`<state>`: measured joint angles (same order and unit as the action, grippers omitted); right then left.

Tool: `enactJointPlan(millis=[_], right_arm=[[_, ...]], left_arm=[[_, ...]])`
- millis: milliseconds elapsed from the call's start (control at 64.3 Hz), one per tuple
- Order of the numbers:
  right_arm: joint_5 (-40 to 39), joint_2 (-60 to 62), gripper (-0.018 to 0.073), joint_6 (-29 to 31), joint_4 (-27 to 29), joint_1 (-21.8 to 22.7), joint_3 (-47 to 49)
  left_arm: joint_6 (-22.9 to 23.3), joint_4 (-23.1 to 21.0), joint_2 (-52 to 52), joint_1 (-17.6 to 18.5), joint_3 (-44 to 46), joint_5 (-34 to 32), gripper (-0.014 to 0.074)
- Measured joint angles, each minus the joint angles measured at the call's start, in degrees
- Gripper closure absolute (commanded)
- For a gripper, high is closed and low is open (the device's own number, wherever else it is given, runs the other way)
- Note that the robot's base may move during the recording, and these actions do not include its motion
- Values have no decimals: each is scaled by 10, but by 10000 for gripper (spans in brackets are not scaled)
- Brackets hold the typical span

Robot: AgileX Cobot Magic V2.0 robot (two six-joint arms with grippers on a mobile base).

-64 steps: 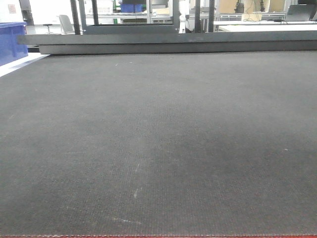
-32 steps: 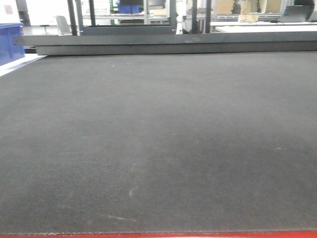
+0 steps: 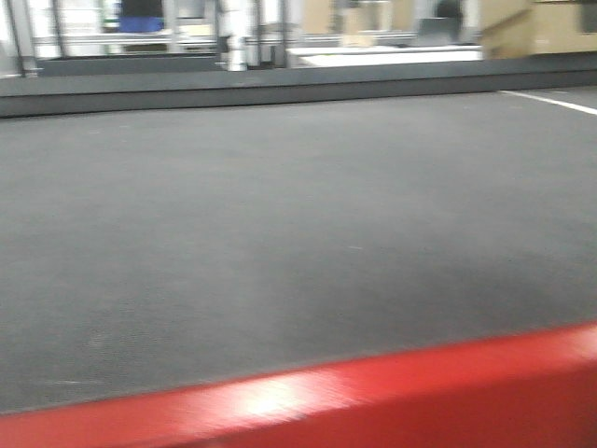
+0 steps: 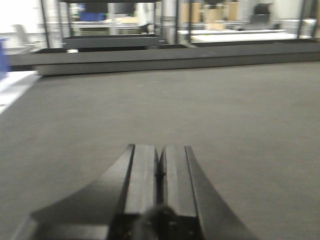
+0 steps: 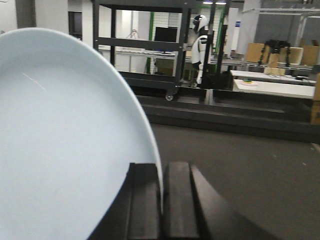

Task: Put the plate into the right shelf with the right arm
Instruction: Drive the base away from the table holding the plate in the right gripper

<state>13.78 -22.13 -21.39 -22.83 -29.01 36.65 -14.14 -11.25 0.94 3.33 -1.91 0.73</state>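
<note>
Plate (image 5: 65, 150) being carried; shelf placement outstanding

Grey matting (image 3: 280, 215) is filling the front view, with a red edge band (image 3: 392, 392) crossing the bottom. That frame is blurred and is showing neither arm nor plate. In the right wrist view a black wheeled rack (image 5: 145, 44) is standing well beyond the jaws, with a white humanoid figure (image 5: 201, 50) near it. Whether this rack is the target shelf cannot be confirmed, though it is looking an unlikely candidate. The pale plate is standing on edge and filling the left of that view. Its rim is running down between the right jaws, which are clamping it. The left jaws are pressing together on nothing and hanging over the matting.

Assessment: the carry step is in hand, and the plate is sitting well apart from any shelf. The next move is calling for turning further right towards the shelf, aligning the plate edge with a free level, and holding the clamp firm until the plate is resting on the board.
</note>
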Motion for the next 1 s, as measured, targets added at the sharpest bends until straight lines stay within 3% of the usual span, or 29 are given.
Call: enactJointPlan(millis=[995], right_arm=[[0, 0, 504, 0, 0, 0, 0]], left_arm=[[0, 0, 0, 0, 0, 0, 643]])
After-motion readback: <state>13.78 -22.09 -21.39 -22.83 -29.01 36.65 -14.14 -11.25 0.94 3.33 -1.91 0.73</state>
